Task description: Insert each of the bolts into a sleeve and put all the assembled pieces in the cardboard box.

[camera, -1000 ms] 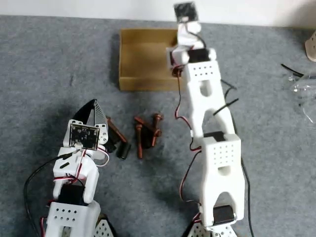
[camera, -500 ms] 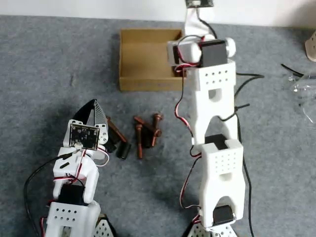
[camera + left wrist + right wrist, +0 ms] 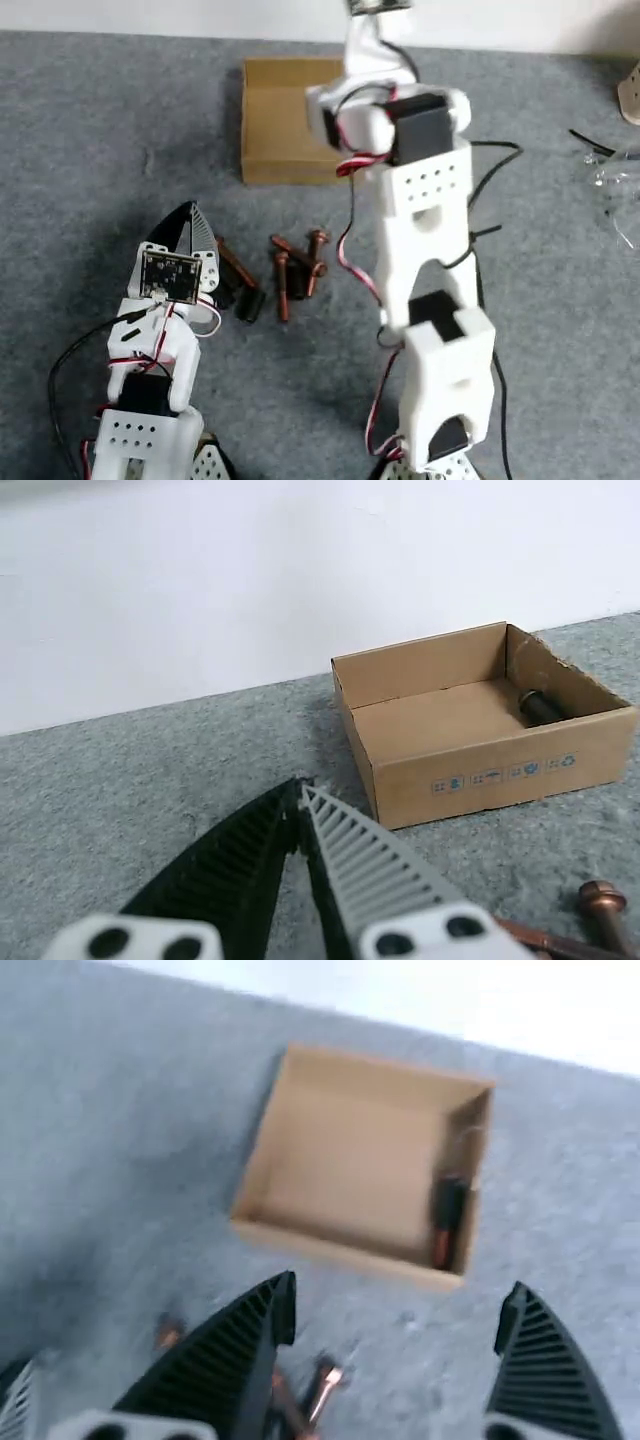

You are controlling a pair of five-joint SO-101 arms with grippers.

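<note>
My left gripper (image 3: pixel 192 226) (image 3: pixel 300 792) sits low over the grey mat (image 3: pixel 90 130) with its jaws pressed together tip to tip and nothing caught between them. Beyond those closed tips and well apart from them stands the cardboard box (image 3: pixel 284 160) (image 3: pixel 480 772), open side up. Just beside the left jaws, on the flank facing my other arm, the loose bolts (image 3: pixel 296 264) lie in a small cluster on the mat, and one of them (image 3: pixel 235 263) runs right alongside the jaw; I cannot tell whether it touches. A black sleeve (image 3: pixel 250 304) lies near the base of those jaws, between them and the cluster. My right gripper (image 3: pixel 400 1295) hangs high with its jaws spread wide and nothing in them. Through the gap between them I look down on the box (image 3: pixel 335 1245), which lies ahead of the tips. One assembled piece (image 3: pixel 447 1218) (image 3: pixel 541 707) lies on the floor of the box, against a side wall. Closer in, beneath the right jaws, a few of the bolts (image 3: pixel 325 1380) lie on the mat. From the left wrist, one bolt head (image 3: pixel 598 898) sits just beside the jaw.
</note>
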